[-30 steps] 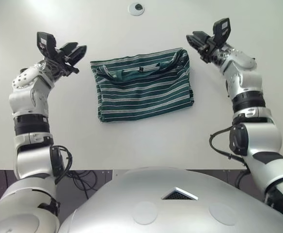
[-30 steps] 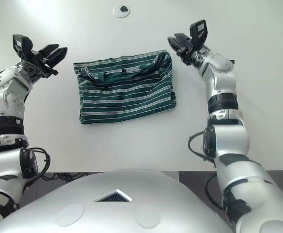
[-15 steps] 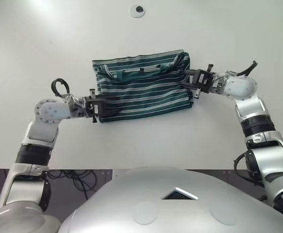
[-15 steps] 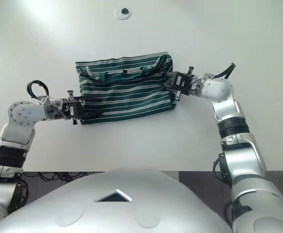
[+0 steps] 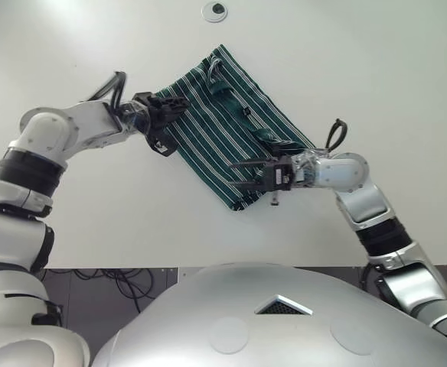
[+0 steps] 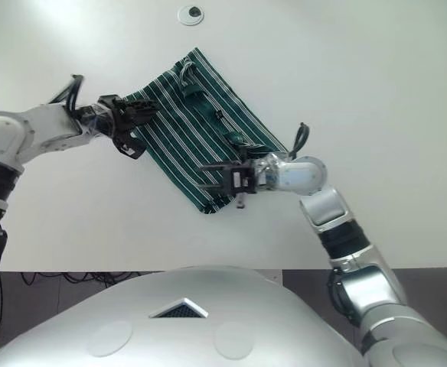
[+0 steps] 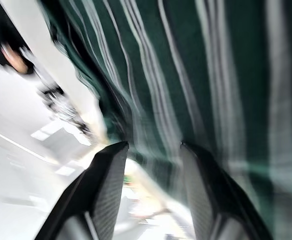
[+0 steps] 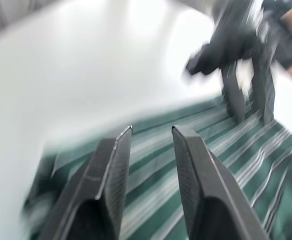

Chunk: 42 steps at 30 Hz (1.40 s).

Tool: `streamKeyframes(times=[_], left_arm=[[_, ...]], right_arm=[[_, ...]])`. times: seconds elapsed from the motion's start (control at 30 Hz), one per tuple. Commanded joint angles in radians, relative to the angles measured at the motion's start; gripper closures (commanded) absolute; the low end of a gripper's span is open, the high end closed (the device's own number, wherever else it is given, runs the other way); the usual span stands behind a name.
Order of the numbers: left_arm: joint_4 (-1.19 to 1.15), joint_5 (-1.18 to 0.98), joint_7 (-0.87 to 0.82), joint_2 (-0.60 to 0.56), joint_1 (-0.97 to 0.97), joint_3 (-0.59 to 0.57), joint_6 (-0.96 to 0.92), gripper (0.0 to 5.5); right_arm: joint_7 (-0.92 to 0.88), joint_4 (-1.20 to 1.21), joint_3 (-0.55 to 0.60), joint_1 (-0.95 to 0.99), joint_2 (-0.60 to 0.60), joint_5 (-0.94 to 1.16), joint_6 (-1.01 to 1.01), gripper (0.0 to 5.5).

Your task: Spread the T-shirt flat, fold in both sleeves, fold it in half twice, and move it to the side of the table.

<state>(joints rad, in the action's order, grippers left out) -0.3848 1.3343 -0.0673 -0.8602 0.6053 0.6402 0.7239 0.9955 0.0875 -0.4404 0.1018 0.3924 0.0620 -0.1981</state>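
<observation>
1. One folded green striped T-shirt [image 5: 227, 130] lies slantwise near the middle of the white desk [image 5: 384, 69].
2. The left pincer [image 5: 174, 104] sits at the shirt's left edge, its fingers a little apart.
3. The right pincer [image 5: 236, 173] lies over the shirt's near corner, its fingers narrowly parted.

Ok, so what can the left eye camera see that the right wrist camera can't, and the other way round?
Left eye view: the whole striped T-shirt lying slantwise, the round disc beyond it, and the right gripper from the side. Right wrist view: that gripper's two fingers up close, apart, with stripes showing through the gap. Both: the T-shirt, the white table, and the left gripper at the shirt's edge.
</observation>
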Motion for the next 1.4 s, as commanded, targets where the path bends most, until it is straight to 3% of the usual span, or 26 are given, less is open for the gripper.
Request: streamKeyframes(times=[0.03,0.17,0.37,0.43,0.83,1.13,1.4], left_arm=[[-0.111,0.113,-0.316,-0.107,0.104,0.001,-0.038,3.61],[-0.122,-0.096,-0.327,-0.107,0.039,-0.060,0.054,3.61],[0.015,-0.791,0.115,-0.050,-0.239,0.018,0.217,3.61],[0.071,-0.878,0.222,-0.045,-0.321,0.053,0.189,3.61],[0.044,-0.860,0.461,0.008,-0.421,-0.004,0.104,3.61],[0.044,-0.840,0.503,0.033,-0.430,-0.053,0.101,3.61],[0.026,-0.812,0.504,0.042,-0.434,-0.075,0.103,3.61]], right_arm=[[-0.082,0.133,0.133,0.008,0.029,0.097,0.175,4.04],[-0.106,0.207,0.171,-0.029,0.073,0.111,0.246,4.04],[-0.136,0.195,0.137,-0.093,0.114,-0.003,0.192,4.04],[-0.160,0.165,0.134,-0.108,0.114,-0.030,0.177,4.04],[-0.340,-0.068,0.130,-0.036,0.100,-0.263,0.076,4.04],[-0.419,-0.158,0.186,-0.008,0.145,-0.341,0.098,4.04],[-0.366,-0.147,0.225,-0.041,0.174,-0.301,0.121,4.04]])
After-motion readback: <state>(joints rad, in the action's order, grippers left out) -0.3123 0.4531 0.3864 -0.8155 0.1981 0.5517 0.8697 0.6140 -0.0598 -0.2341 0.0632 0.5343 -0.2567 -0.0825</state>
